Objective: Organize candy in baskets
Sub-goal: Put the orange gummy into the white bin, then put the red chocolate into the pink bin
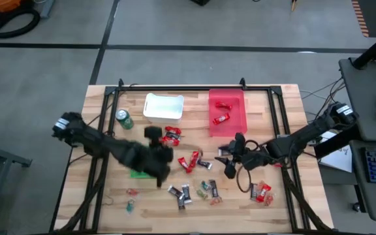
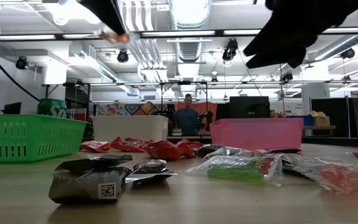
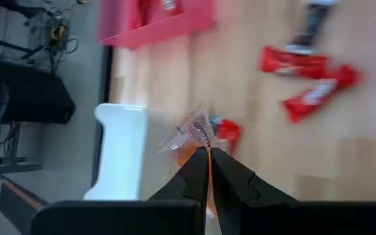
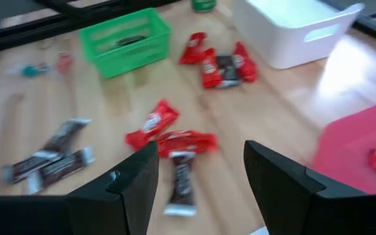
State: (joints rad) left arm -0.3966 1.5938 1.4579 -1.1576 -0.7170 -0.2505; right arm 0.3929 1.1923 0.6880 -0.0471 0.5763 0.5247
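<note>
A grey workshop floor surrounds the wooden bench [image 1: 194, 202], whose pale planks sit inside a black metal frame. From above, three baskets show: a white basket [image 1: 163, 106] with smooth solid walls, a translucent red basket [image 1: 226, 112] just to its right holding two red-wrapped bars, and a green basket [image 1: 139, 173] mostly hidden under the left arm. A green can [image 1: 123, 119] stands upright left of the white basket.

The left gripper [image 3: 207, 156] is above the bench in front of the white basket. Only its wrist view shows the fingers [image 3: 237, 176] pressed narrow on a crinkled clear wrapper with an orange sweet [image 3: 194, 134] inside, held above the bench beside the white basket's rim.

The right gripper [image 4: 201, 173] hangs below the red basket, fingers partly open and holding nothing. Beneath it, its wrist view shows glossy red bars [image 4: 152, 124] and a dark bar with silver ends [image 4: 180, 183] lying flat. That same view reveals the green basket's slotted mesh walls and a dark wrapper lying inside it.

The level view adds what the others lack: a dark foil bar [image 2: 89, 180] crumpled in the foreground, a green sweet in clear film [image 2: 241, 168], and a person [image 2: 187, 118] standing well behind the bench under ceiling lights.
</note>
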